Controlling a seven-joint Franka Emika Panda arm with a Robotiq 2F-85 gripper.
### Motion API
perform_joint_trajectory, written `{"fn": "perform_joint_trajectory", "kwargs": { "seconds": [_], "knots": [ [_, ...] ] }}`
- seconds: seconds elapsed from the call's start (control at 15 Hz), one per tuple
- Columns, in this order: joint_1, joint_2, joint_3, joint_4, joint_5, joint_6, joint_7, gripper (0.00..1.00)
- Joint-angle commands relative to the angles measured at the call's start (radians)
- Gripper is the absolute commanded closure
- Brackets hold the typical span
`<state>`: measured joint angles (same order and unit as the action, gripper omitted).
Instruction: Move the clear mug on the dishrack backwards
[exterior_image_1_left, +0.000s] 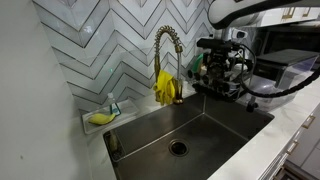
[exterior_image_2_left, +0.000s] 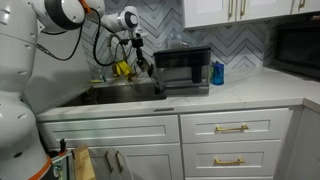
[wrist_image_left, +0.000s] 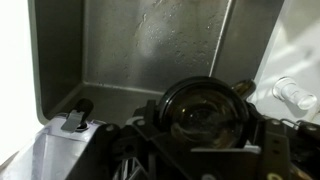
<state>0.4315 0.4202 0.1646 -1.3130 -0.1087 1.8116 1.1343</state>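
In the wrist view the clear mug appears from above as a round glass rim between my gripper's two black fingers, which are closed against its sides. In an exterior view my gripper hangs over the black wire dishrack, to the right of the sink, and the mug itself is too small to make out there. In an exterior view my gripper is just left of a black toaster oven, and the dishrack is hidden.
The steel sink lies below and left of the gripper and also fills the wrist view. A gold faucet with yellow gloves stands behind it. A yellow sponge lies at the left. A blue cup stands beside the oven.
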Motion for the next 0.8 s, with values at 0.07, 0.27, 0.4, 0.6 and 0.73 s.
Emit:
{"fn": "perform_joint_trajectory", "kwargs": {
  "seconds": [0.07,0.27,0.4,0.6,0.73],
  "knots": [
    [0.011,0.061,-0.005,0.06,-0.01,0.001,-0.011,0.46],
    [0.012,0.089,-0.011,0.081,-0.008,-0.012,-0.012,0.46],
    [0.011,0.106,-0.015,0.091,-0.004,-0.015,-0.013,0.46],
    [0.009,0.13,-0.021,0.103,0.0,-0.018,-0.016,0.46],
    [0.009,0.147,-0.024,0.113,0.003,-0.017,-0.021,0.46]
  ]
}}
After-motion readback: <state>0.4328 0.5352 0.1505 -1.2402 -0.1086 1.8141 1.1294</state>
